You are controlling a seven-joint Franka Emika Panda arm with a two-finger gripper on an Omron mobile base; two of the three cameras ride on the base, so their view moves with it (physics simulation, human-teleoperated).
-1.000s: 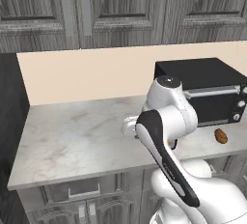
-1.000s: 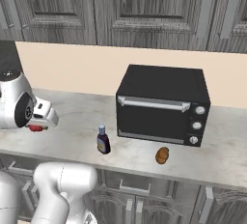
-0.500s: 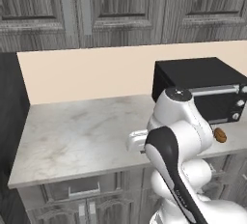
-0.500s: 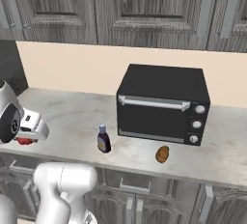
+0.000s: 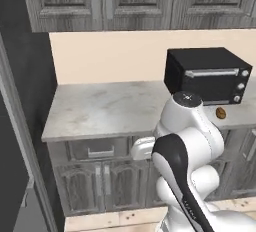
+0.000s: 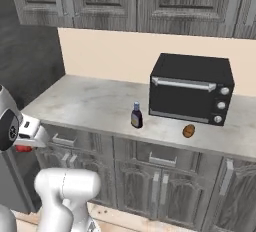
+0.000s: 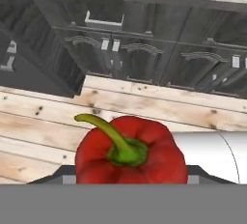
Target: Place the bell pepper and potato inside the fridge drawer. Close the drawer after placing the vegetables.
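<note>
Left base view: the arm folds down in front of the counter [image 5: 100,113], hand low before the lower cabinets [image 5: 95,176]; the potato [image 5: 220,112] lies on the counter just before the toaster oven [image 5: 207,76].
Right base view: the gripper [image 6: 25,143] hangs below the counter edge at the far left, a bit of red showing under it; the potato sits between the small bottle [image 6: 136,116] and the oven's right end, well apart from the hand.
Hand view: the bell pepper [image 7: 130,153], green stem up, sits right at the fingers, above the wooden floor [image 7: 43,121].
Claw: closed partway around the pepper, carrying it.
Progress: pepper picked up, not yet stowed; potato untouched; the drawer is left to fill and close.
</note>
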